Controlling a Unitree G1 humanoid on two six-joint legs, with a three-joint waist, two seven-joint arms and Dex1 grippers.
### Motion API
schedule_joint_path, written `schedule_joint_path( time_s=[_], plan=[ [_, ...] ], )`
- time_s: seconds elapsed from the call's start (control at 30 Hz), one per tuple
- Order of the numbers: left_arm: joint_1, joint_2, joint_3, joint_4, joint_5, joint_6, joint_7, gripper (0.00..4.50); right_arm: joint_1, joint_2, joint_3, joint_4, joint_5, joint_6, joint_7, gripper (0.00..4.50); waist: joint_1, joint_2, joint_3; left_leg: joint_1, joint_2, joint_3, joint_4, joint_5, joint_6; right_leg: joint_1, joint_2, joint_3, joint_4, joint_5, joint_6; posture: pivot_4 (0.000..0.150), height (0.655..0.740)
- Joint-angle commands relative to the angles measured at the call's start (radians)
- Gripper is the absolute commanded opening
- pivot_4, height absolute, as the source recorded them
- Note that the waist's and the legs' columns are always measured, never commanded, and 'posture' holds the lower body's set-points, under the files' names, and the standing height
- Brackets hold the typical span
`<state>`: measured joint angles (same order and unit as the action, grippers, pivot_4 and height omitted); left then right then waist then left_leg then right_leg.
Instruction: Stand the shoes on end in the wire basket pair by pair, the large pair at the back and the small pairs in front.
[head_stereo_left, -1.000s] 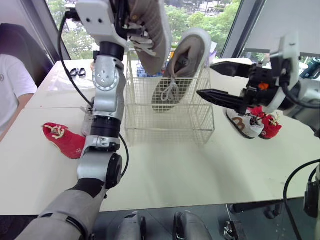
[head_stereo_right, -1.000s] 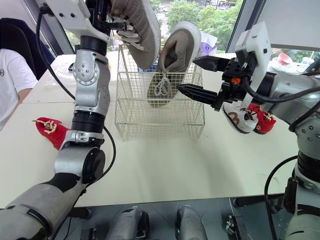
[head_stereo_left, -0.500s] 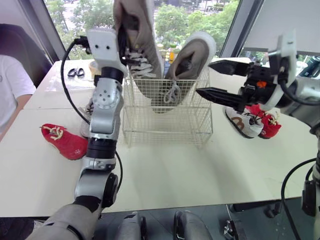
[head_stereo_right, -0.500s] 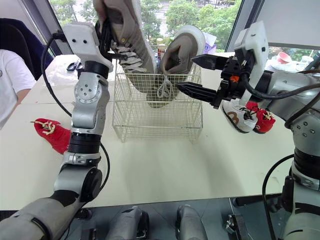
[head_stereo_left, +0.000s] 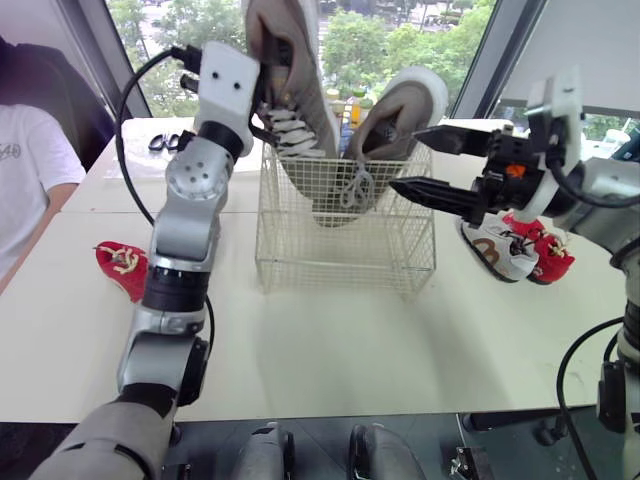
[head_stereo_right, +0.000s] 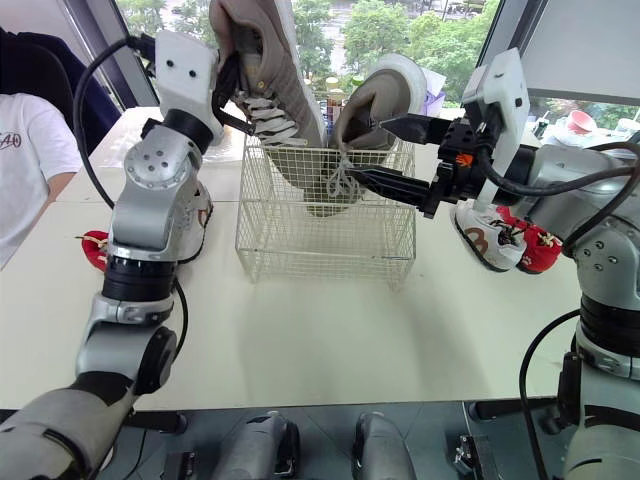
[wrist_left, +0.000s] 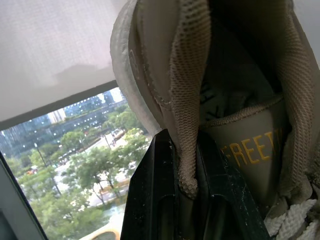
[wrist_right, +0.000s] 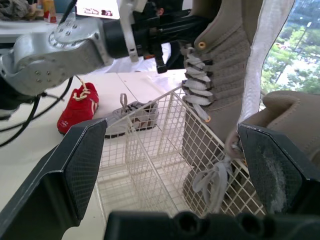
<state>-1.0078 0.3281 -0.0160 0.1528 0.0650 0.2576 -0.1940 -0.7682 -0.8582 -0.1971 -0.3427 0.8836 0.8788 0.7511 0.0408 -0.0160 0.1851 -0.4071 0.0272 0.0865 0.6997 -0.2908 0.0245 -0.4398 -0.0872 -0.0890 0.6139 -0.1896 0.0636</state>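
Observation:
A white wire basket (head_stereo_left: 345, 240) stands mid-table. One large tan shoe (head_stereo_left: 400, 110) leans toe-down inside it on the right side. My left gripper (wrist_left: 185, 165) is shut on the side rim of the second large tan shoe (head_stereo_left: 290, 90), which hangs toe-down with its front inside the basket's left side. My right gripper (head_stereo_left: 428, 160) is open beside the basket's right rim, close to the leaning shoe. A small red shoe (head_stereo_left: 122, 268) and a small grey shoe (wrist_right: 131, 116) lie left of the basket. A small white shoe (head_stereo_left: 497, 250) and a red shoe (head_stereo_left: 545, 258) lie to the right.
A person in a white shirt (head_stereo_left: 30, 180) sits at the table's far left. Scissors (head_stereo_left: 165, 142) lie at the back left. Bottles stand behind the basket by the window. The table (head_stereo_left: 330, 340) has bare room in front of the basket.
My left arm has swung the held tan shoe upright and lowered its toe into the basket beside the other shoe. The right gripper has stayed open by the basket's right rim.

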Motion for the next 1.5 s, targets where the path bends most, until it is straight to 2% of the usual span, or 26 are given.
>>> schedule_joint_path(
  time_s=[0.03,0.17,0.3,0.53,0.8,0.97,1.07,1.23,1.37,1.5],
  plan=[
    [-0.05,0.013,-0.055,0.08,0.04,-0.056,-0.05,0.02,-0.014,0.007,-0.015,-0.005,-0.011,-0.024,-0.005,4.5,0.0,0.0,0.0,0.0,0.0,0.0,0.0,0.0,0.0,0.0,0.0,0.0,0.0,0.0,0.0,0.15,0.74],
    [-0.109,0.02,-0.048,0.145,0.05,-0.134,-0.06,0.02,-0.001,0.015,-0.023,-0.014,-0.013,-0.023,-0.009,4.5,0.0,0.0,0.0,-0.001,0.0,0.0,0.0,0.0,0.0,-0.001,0.0,0.0,0.0,0.0,0.0,0.15,0.74],
    [-0.104,0.002,-0.057,0.158,0.053,-0.179,-0.076,0.02,0.009,0.028,-0.035,-0.018,-0.008,-0.021,-0.031,4.5,-0.001,0.0,0.0,-0.001,0.0,0.0,0.0,0.0,0.0,-0.002,0.0,0.0,0.0,0.0,0.0,0.15,0.74],
    [-0.002,-0.023,-0.059,0.07,0.052,-0.125,-0.086,0.02,0.026,0.069,0.028,0.006,-0.159,-0.084,-0.126,4.5,-0.001,0.0,0.0,-0.001,0.0,0.001,0.0,0.0,0.0,-0.002,0.0,0.0,0.0,0.0,0.0,0.15,0.74],
    [-0.08,0.029,-0.04,0.054,0.1,-0.223,-0.052,0.02,0.022,0.101,0.032,0.008,-0.163,-0.078,-0.112,4.5,-0.004,0.0,0.001,-0.002,0.0,0.001,-0.001,0.0,0.0,-0.003,0.0,0.0,0.0,0.0,0.0,0.15,0.74],
    [-0.003,0.018,-0.084,0.045,0.099,-0.103,-0.111,0.02,0.025,0.1,0.025,-0.009,-0.14,-0.066,-0.096,4.5,-0.014,0.0,0.001,-0.002,0.001,0.002,-0.002,0.0,0.0,-0.004,0.0,0.0,0.0,0.0,0.0,0.15,0.74],
    [0.072,-0.077,0.008,-0.015,-0.02,0.073,-0.063,0.02,0.024,0.102,0.015,-0.016,-0.132,-0.061,-0.101,4.5,-0.026,0.0,0.001,-0.002,0.002,0.002,-0.002,0.0,0.0,-0.004,0.001,0.0,0.001,0.0,0.0,0.15,0.74],
    [0.182,-0.15,0.077,-0.103,-0.066,0.167,0.012,0.02,0.028,0.095,0.004,-0.022,-0.128,-0.059,-0.106,4.5,-0.034,0.004,-0.002,0.001,0.002,0.002,-0.002,0.0,0.001,-0.002,0.0,0.001,0.001,0.0,0.0,0.15,0.74],
    [0.243,-0.175,0.09,-0.155,-0.107,0.221,0.02,0.02,0.026,0.093,0.005,-0.017,-0.133,-0.061,-0.101,4.5,-0.034,0.009,-0.005,0.001,0.002,0.002,-0.002,0.0,0.0,-0.002,0.001,0.001,0.001,0.0,0.0,0.15,0.74],
    [0.252,-0.174,0.107,-0.131,-0.138,0.329,0.032,0.02,0.018,0.095,0.011,-0.006,-0.138,-0.068,-0.094,4.5,-0.033,0.013,-0.01,0.002,0.002,0.002,-0.002,0.0,0.001,-0.001,0.002,0.001,0.001,0.0,0.0,0.15,0.74]
  ],
)
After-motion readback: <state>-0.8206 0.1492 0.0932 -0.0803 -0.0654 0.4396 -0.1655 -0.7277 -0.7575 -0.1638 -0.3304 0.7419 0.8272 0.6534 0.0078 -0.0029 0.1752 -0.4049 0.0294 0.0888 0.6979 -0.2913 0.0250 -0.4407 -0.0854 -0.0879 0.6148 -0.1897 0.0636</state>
